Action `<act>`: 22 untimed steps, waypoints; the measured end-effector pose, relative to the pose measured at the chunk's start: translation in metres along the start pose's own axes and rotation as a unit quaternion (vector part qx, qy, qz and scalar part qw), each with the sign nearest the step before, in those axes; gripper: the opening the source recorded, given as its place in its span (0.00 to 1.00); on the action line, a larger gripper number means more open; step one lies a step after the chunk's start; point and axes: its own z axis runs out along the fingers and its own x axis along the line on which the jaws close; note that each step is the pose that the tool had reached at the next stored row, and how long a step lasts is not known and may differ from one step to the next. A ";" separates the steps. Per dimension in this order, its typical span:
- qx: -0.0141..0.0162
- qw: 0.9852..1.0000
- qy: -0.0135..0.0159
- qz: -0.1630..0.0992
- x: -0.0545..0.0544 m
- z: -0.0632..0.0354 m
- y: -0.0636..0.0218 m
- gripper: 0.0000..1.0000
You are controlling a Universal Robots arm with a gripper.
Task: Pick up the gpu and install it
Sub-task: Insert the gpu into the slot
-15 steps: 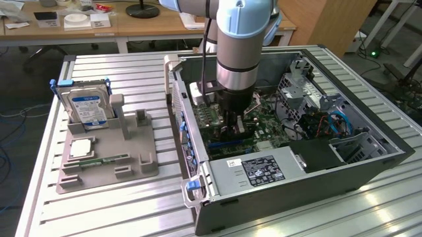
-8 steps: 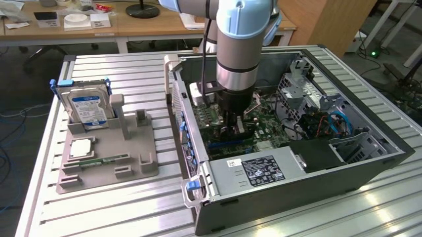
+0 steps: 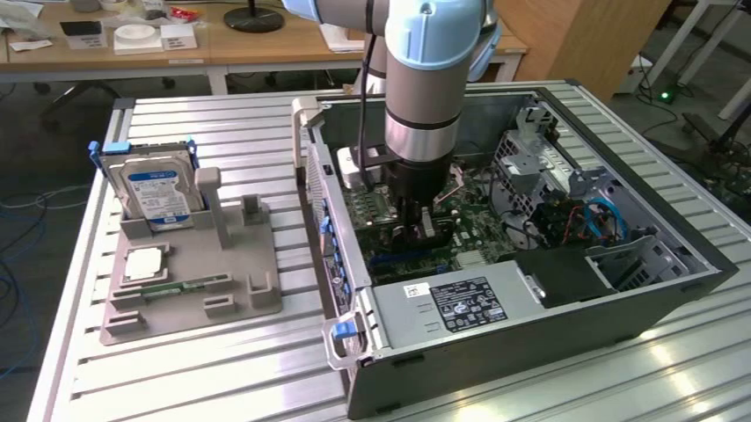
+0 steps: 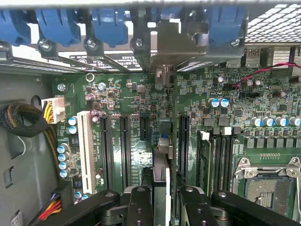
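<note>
Gripper: we see the gripper (image 4: 160, 200) lowered inside the open computer case (image 3: 657, 290), its dark fingers (image 4: 138, 207) partly closed and pinching the top edge of the gpu (image 4: 160, 141).
Gpu: the card stands on edge between the jaws, seen nearly edge-on from the wrist, its pale metal bracket (image 4: 181, 44) ahead of the jaws at the rear wall of the case, among the blue slot clips (image 4: 106, 23).
Motherboard: the green motherboard (image 4: 263, 101) spreads beneath the jaws; black expansion slots (image 4: 124, 143) lie just beside the card on one side and a white slot (image 4: 85, 150) farther out on that side.
Seating: whether the card's lower edge sits fully in its slot, we cannot tell.
Socket side: on the other side of the jaws, we note memory slots (image 4: 221, 157) and the bare metal processor socket (image 4: 268, 186).
Arm: in the exterior view the arm (image 3: 434, 79) drops straight down into the case, with the jaws partly visible from that side.
Tray: outside the case, toward the exterior view's left and well apart from the jaws, a grey parts tray (image 3: 235, 294) carries an upright silver hard drive (image 3: 155, 193) with a blue label, a square chip (image 3: 143, 262) and a narrow green memory stick (image 3: 178, 287).
Power supply: a labelled power supply (image 3: 463, 303) sits at the near end of the case.
</note>
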 end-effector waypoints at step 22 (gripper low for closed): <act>0.000 1.000 0.000 -0.006 0.000 -0.0018 -0.0001 0.27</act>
